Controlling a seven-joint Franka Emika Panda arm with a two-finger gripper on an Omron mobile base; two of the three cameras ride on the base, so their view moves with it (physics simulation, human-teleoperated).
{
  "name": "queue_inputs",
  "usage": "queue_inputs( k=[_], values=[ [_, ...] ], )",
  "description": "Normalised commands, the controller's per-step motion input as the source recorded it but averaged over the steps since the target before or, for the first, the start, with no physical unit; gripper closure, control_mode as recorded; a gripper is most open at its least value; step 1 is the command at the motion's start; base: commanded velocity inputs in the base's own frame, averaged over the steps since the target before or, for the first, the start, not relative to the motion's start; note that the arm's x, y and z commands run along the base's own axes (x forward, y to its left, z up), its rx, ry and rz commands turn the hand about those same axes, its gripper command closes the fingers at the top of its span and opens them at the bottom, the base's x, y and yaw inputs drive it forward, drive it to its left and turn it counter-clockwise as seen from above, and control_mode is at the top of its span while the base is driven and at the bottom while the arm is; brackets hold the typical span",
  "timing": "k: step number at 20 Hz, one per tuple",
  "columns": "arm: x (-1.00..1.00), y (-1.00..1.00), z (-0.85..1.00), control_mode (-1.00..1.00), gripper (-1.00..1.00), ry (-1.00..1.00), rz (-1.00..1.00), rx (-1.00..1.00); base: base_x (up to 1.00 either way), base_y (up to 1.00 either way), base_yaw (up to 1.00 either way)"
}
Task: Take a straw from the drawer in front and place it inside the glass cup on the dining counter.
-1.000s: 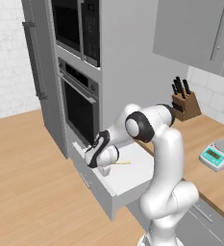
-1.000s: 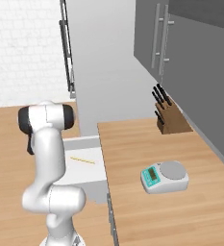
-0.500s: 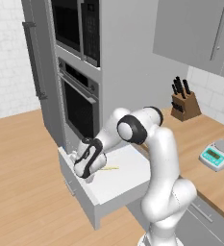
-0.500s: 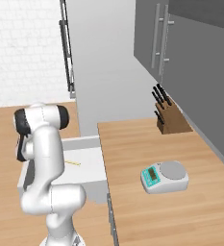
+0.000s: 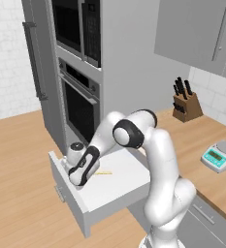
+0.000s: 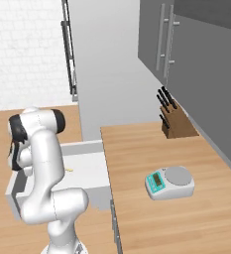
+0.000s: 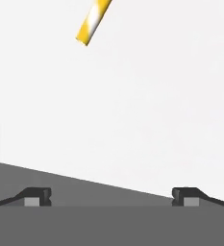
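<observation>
End effector [image 7: 111, 197]: fingertips [image 7: 35, 196] set wide apart at the lower corners of the hand view, released, gripping nothing, touching nothing visible; poised low over the white floor of the drawer [image 7: 132, 110] close to its grey wall; in the left base view hangs at the left front corner of the drawer [image 5: 109, 191], pointed downward, fingertips hidden behind the dark wrist. Drawer: wide, shallow, light grey, pulled fully out from under the bench [image 5: 206, 140], small bar handle on the front face; white interior holding one item. Straw [image 7: 94, 20]: thin, pale yellow with a white sheen, lying flat on the drawer floor, only one end visible at the top of the hand view, well clear of both fingertips; in the left base view [image 5: 104, 173] lying just beside the end effector on its right; in the right base view [image 6: 67, 169] a short yellow sliver beside the white arm, inside the drawer [image 6: 89, 168]. Bench [image 6: 156, 158]: light wood, carrying a knife block [image 6: 174, 124] against the back wall and a kitchen scale [image 6: 170, 182] with a teal display nearer the front. Oven stack [image 5: 80, 72]: tall grey unit behind the drawer, dark glass doors shut.
</observation>
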Motion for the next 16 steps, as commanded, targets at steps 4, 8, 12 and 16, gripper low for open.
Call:
queue_inputs(
  k=[4,8,12,16],
  values=[
    [-0.01,-0.48,0.13,-1.0,-1.0,0.0,-0.09,0.04,0.0,0.0,0.0],
    [0.0,-0.63,0.21,-1.0,-1.0,0.0,-0.13,0.07,0.0,0.0,0.0],
    [0.0,-0.7,0.16,-1.0,-1.0,0.0,-0.12,0.07,0.0,0.0,0.0],
    [0.01,-0.74,0.19,-1.0,-1.0,0.0,-0.09,0.06,0.0,0.0,0.0]
  ],
)
